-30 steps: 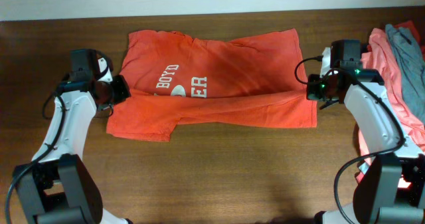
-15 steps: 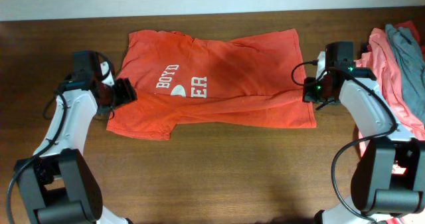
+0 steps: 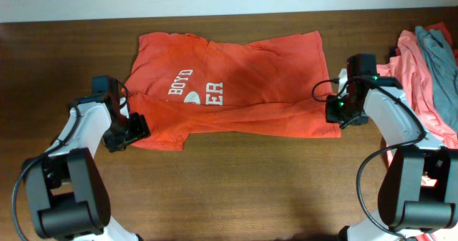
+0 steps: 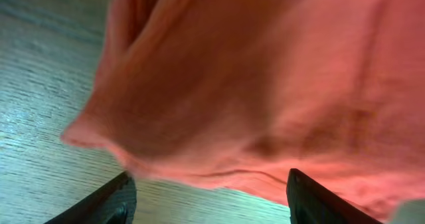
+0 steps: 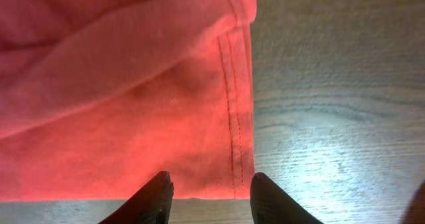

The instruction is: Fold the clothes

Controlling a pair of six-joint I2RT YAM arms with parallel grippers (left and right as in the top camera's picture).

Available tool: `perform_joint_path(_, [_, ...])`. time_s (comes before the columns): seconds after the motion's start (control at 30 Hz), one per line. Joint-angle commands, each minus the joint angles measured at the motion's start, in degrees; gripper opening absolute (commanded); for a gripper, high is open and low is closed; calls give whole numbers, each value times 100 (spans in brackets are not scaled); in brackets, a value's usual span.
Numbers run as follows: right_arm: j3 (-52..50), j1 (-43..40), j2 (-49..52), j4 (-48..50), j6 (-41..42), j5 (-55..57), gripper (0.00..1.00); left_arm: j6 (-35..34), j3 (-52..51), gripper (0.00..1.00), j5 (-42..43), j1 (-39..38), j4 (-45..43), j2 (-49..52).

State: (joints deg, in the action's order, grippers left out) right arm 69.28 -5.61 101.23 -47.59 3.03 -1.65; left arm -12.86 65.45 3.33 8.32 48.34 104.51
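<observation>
An orange-red T-shirt (image 3: 243,84) with white chest print lies spread across the table, its near long edge folded over. My left gripper (image 3: 131,131) sits at the near corner of the shirt's left sleeve. In the left wrist view the left gripper (image 4: 212,207) is wide open, with bare wood between its fingers (image 4: 109,204) and the sleeve edge (image 4: 199,137) just ahead. My right gripper (image 3: 338,114) is at the shirt's near right corner. Seen from the right wrist, the right gripper (image 5: 212,204) is open, and the stitched hem corner (image 5: 232,151) lies just beyond its fingertips (image 5: 154,197).
More clothes are heaped at the right table edge: a salmon-pink shirt (image 3: 413,69) with a grey garment (image 3: 440,51) on top. Dark wooden tabletop (image 3: 243,184) runs in front of the shirt. A pale wall borders the far side.
Both grippers have opened and let go of the shirt. The left one has slid toward me, to the sleeve's near corner. The right one has shifted slightly nearer.
</observation>
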Motion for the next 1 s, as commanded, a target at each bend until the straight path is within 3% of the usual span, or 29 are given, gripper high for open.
perform_joint_path(0.0, [-72,-37,52,-13,20,-76,43,114,-118,73,-271,-2,-94,251])
perform_joint_path(0.07, [-72,-37,52,-7,20,-74,43,114,-164,71,-249,-2,-96,407])
perform_joint_path(0.17, [-72,-37,52,2,20,-74,43,116,-170,22,-44,-7,-96,577])
perform_joint_path(0.2, [-72,-37,52,2,20,-74,43,116,-170,0,46,-7,-98,575])
perform_joint_path(0.33, [-72,-37,52,13,20,-74,43,446,-94,0,315,-2,-2,568])
perform_joint_path(0.43, [-72,-37,52,22,20,-74,43,1023,278,0,981,-2,553,409])
perform_joint_path(0.53, [-72,-37,52,24,20,-74,43,1366,678,0,1427,-2,949,136])
perform_joint_path(0.63, [-72,-37,52,22,20,-74,43,1399,1110,0,1897,-2,780,-181])
perform_joint_path(0.73, [-72,-37,52,22,20,-76,43,1062,1388,2,2199,-2,-376,-297])
perform_joint_path(0.8, [-72,-37,52,17,20,-76,43,866,1386,11,2197,-4,-981,-273])
perform_joint_path(0.83, [-72,-37,52,17,20,-76,43,752,1386,31,2194,-7,-1598,-201])
perform_joint_path(0.87, [-72,-37,52,17,20,-76,43,634,1386,42,2197,-7,-1917,-127])
perform_joint_path(0.9, [-72,-37,52,7,20,-76,43,466,1386,67,2199,-7,-2153,-42])
perform_joint_path(0.97, [-72,-37,52,-2,20,-76,43,328,1386,72,2286,-7,-2114,79])
